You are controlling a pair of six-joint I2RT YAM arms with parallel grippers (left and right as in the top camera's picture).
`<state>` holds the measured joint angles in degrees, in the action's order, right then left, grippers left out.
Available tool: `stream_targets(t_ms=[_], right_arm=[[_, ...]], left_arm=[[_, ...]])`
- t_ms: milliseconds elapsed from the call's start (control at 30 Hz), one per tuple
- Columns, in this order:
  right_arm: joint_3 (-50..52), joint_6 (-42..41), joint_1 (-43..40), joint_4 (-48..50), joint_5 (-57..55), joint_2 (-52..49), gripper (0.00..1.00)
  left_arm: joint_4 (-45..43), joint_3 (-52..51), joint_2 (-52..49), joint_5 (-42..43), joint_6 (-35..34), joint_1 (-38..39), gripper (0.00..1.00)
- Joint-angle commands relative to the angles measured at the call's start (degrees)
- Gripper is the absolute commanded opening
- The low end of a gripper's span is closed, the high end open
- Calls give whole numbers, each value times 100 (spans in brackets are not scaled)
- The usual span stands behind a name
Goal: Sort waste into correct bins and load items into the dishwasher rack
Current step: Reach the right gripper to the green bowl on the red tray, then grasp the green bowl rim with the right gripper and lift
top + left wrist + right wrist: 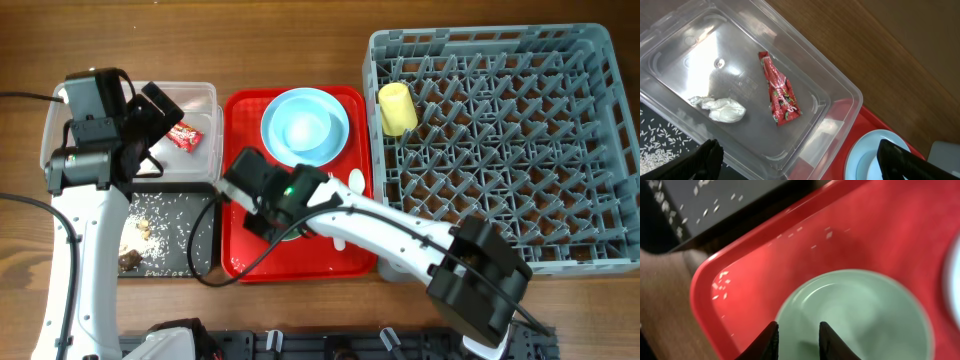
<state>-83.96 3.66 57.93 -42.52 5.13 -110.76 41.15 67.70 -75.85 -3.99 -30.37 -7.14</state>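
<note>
My left gripper (800, 169) (160, 105) hangs open over the clear tub (850, 95) (206, 94), which holds the red wrapper (780, 95) (186, 135) and a crumpled white tissue (720, 107). Rice-like scraps (140, 235) lie in the black tray (200, 245). My right gripper (799, 342) (262, 205) is over the red tray's left half. Its fingers are part open above the near rim of the pale green bowl (865, 315). A pale blue bowl (303, 128) sits on the pale blue plate (340, 112). The yellow cup (397, 107) lies in the grey rack (500, 140).
The flat red tray (240, 262) (765, 255) lies between the bins and the rack, with a few rice grains on it. A white utensil (356, 181) rests at its right side. My right arm crosses the tray's lower half. Cables trail at the left.
</note>
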Motion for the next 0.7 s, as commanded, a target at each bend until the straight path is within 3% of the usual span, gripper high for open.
stream_targets(t_ms=[0, 267, 667], right_arm=[[190, -63, 101, -9, 85, -81, 28], [289, 240, 116, -411, 125, -81, 34], [306, 608, 114, -658, 31, -256, 32]], left_arm=[[-13, 55, 0, 4, -52, -17, 100], [-13, 55, 0, 4, -52, -17, 100], [-13, 55, 0, 4, -52, -17, 100]])
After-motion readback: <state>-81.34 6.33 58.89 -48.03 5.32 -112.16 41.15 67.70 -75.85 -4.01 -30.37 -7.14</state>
